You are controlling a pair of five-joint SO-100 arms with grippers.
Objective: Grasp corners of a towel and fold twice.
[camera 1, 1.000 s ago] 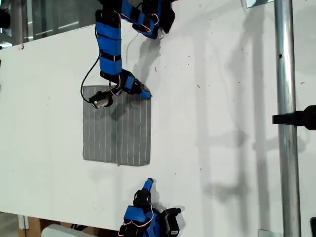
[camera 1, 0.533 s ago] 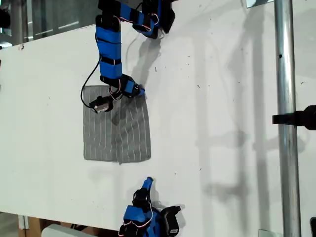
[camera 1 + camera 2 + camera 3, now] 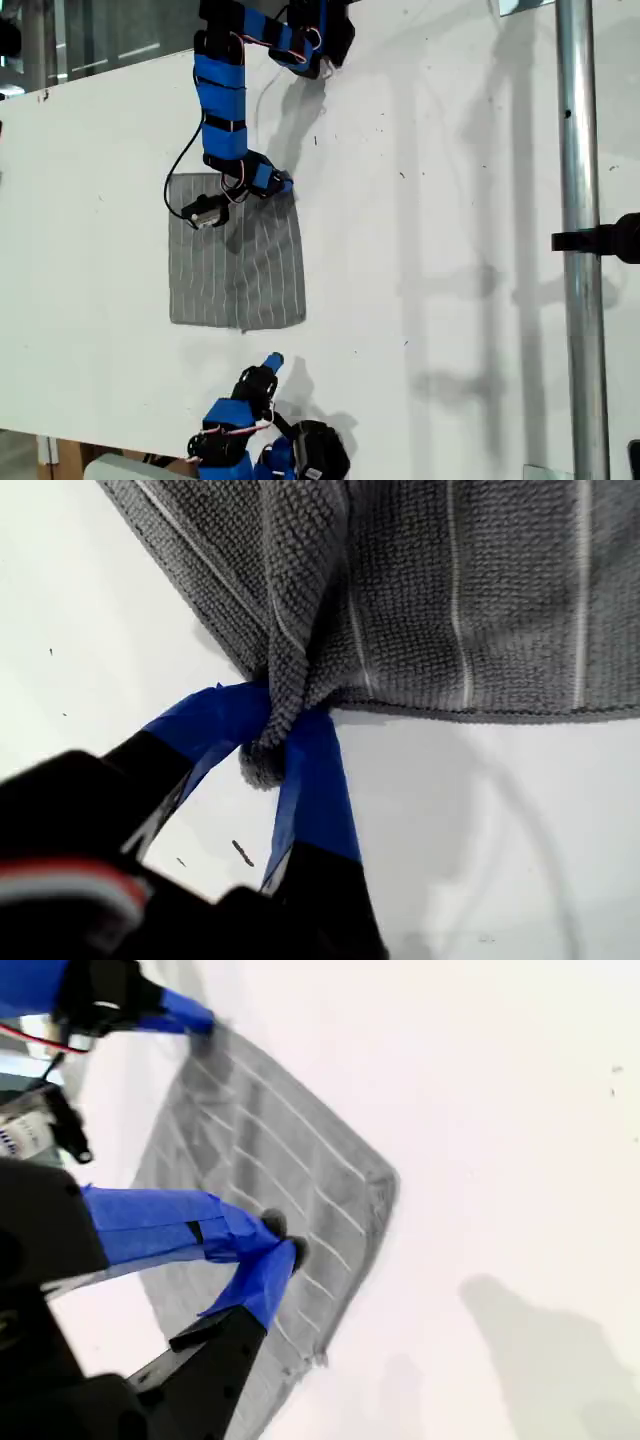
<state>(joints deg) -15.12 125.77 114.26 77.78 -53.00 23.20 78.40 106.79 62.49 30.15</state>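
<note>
Pinched tight in my first hand is a corner of the towel. Its two blue fingers squeeze a small bunch of the grey cloth between them, and the cloth puckers up into a fold right above the pinch. In the exterior view this hand sits at the towel's corner toward 1 o'clock, with its blue arm reaching in from 12 o'clock.

The towel is grey with thin pale stripes. It lies on the white counter, mostly flat, a little toward 9 o'clock from the middle of the exterior view. The stripes run from 12 o'clock to 6 o'clock there. Near the held corner the stripes bend and the cloth looks a bit lifted. The other three corners lie down on the counter.

My second hand has its blue fingers nearly together, with just a thin gap at the tips, and nothing is between them. It hovers near the towel's edge in its own camera. In the exterior view this hand is at 6 o'clock, near the towel's closest edge but apart from it, pointing up toward the cloth.

A shiny metal pole stands at 3 o'clock in the exterior view, and a black clamp is fixed on it.
</note>
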